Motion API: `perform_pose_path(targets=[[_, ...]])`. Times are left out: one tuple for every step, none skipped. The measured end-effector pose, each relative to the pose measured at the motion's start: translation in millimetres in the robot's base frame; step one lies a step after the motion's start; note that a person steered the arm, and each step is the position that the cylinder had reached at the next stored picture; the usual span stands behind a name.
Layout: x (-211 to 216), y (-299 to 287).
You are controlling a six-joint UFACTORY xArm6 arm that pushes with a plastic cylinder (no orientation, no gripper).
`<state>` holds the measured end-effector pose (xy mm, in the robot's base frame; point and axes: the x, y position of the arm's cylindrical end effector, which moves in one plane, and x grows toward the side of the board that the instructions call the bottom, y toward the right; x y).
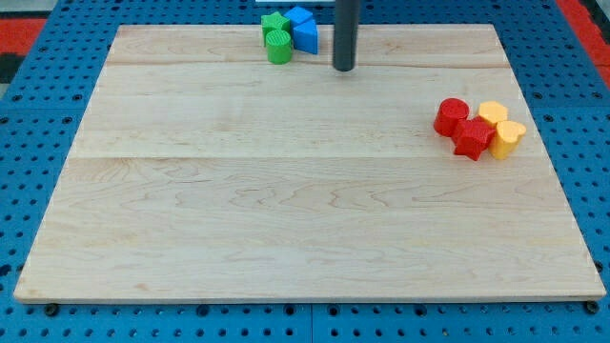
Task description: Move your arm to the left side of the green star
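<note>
The green star [274,23] sits at the view's top, near the board's top edge, touching a green cylinder [278,45] just below it. A blue block [300,16] and a second blue block [306,36] lie against them on the right. My tip [343,68] rests on the board to the right of this cluster, a short gap from the blue blocks. The rod rises straight up out of the view's top.
A red cylinder [451,115], a red star [472,137], a yellow hexagon block [493,114] and a yellow heart [508,137] cluster at the view's right. The wooden board [286,210] lies on a blue pegboard.
</note>
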<state>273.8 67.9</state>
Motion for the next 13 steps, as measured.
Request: perform_pose_path(targets=[[-19, 21], [-50, 21], [-71, 20], [-32, 22], [38, 9], [56, -72], [31, -168], [-15, -223], [-67, -256], [-82, -255], [-83, -249], [-82, -215], [-82, -213]])
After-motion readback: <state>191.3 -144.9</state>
